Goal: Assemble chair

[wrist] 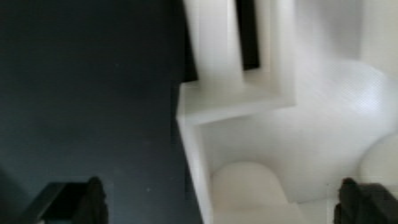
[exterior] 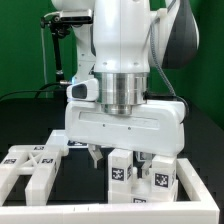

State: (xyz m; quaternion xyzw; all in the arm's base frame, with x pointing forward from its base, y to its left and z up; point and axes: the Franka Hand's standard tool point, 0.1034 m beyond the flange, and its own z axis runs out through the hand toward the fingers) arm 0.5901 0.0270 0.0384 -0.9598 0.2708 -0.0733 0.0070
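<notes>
The chair lies in loose white parts on the black table. The flat X-braced panel [exterior: 32, 165] with marker tags sits at the exterior view's left. Chunky white bars with tags [exterior: 121, 172] stand at the lower middle and right, just under my gripper [exterior: 118, 157]. In the wrist view a chunky white part [wrist: 267, 130] with a slot fills the middle and reaches between my two dark fingertips [wrist: 75, 200], which stand wide apart. My gripper [wrist: 222, 203] is open and holds nothing; I cannot tell whether a finger touches the part.
A low white L-shaped wall [exterior: 196, 186] runs along the exterior view's lower right, close in front of the bars. A black stand with cables [exterior: 58, 50] rises at the back left. Bare black table [exterior: 40, 115] lies left of the gripper.
</notes>
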